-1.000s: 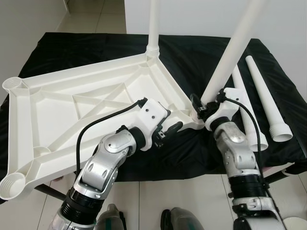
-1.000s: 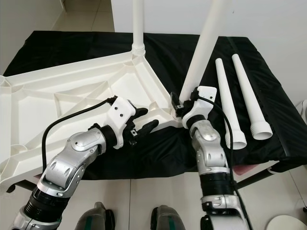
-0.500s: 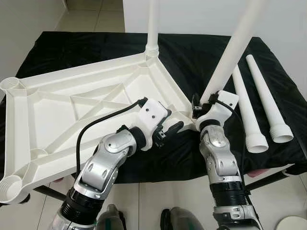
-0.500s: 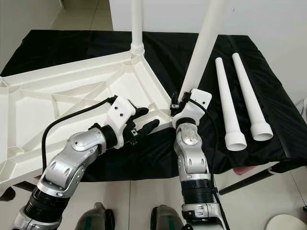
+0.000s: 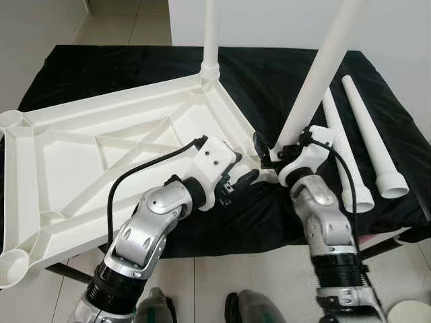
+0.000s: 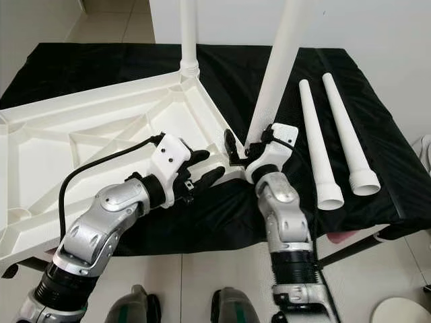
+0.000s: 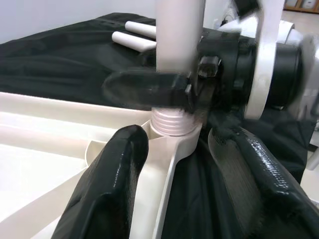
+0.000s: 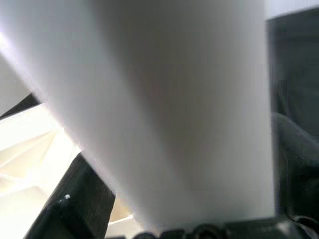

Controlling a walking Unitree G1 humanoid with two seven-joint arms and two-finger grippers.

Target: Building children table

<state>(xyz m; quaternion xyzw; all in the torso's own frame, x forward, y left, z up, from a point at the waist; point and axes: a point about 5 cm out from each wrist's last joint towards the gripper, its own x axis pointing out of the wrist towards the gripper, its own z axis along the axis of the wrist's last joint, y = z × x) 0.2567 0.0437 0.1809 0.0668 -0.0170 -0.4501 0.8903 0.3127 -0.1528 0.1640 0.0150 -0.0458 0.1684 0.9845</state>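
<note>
A black-draped table (image 5: 101, 67) stands on pale floor tiles (image 5: 121, 20) beside a white wall (image 5: 397, 33).

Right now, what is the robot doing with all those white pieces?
It is building a little table. The white tabletop lies upside down on a black cloth. One leg already stands in the far corner. The right gripper is open around a second leg, tilted in the near corner socket. The left gripper is open beside that corner. Two spare legs lie on the cloth to the robot's right.
</note>
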